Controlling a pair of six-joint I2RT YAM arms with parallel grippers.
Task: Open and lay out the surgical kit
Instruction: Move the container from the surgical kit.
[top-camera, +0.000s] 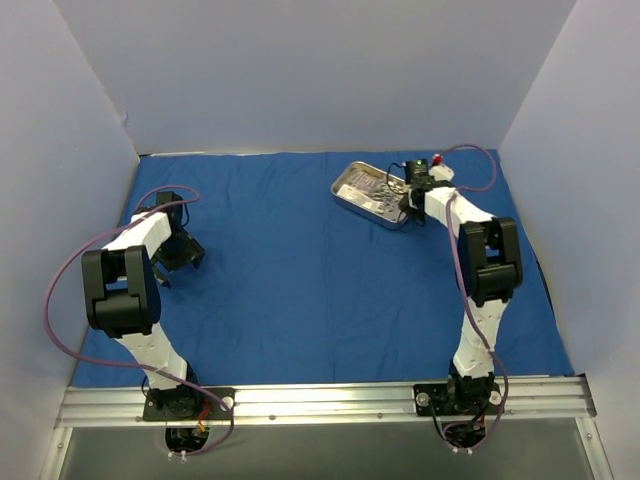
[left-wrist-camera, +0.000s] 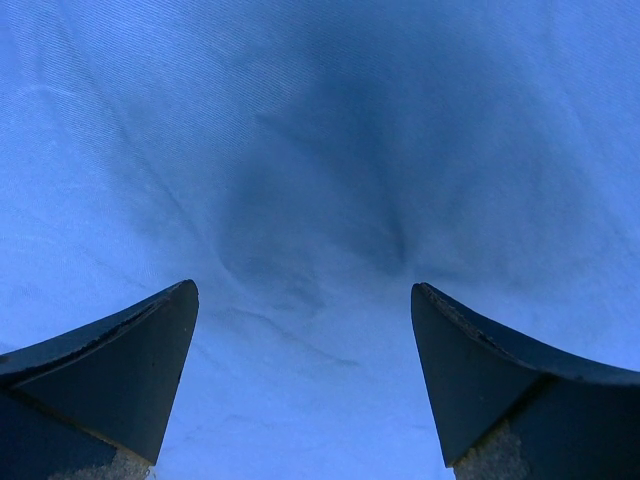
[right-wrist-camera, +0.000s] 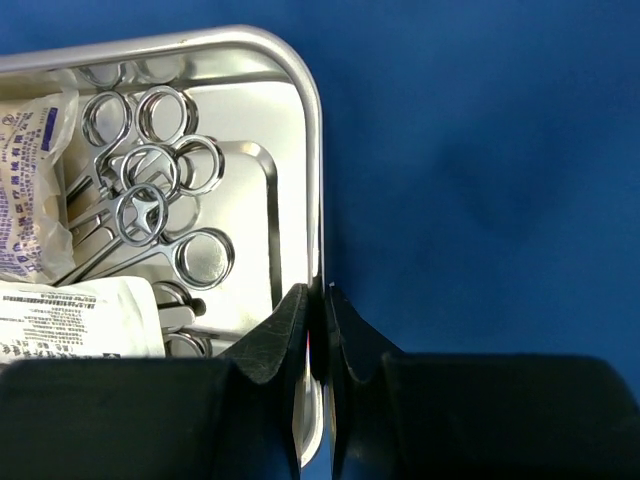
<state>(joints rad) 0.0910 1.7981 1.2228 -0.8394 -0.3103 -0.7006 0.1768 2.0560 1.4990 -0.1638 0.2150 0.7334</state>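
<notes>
The royal-blue cloth wrap lies spread flat over the table. The steel tray sits on it at the back right. In the right wrist view the tray holds several steel scissor-like instruments and two clear packets. My right gripper is shut on the tray's right rim, one finger inside and one outside. My left gripper is open and empty, low over the bare cloth at the left.
White walls enclose the table on three sides. The cloth has light creases under the left gripper. An aluminium rail runs along the near edge with both arm bases on it.
</notes>
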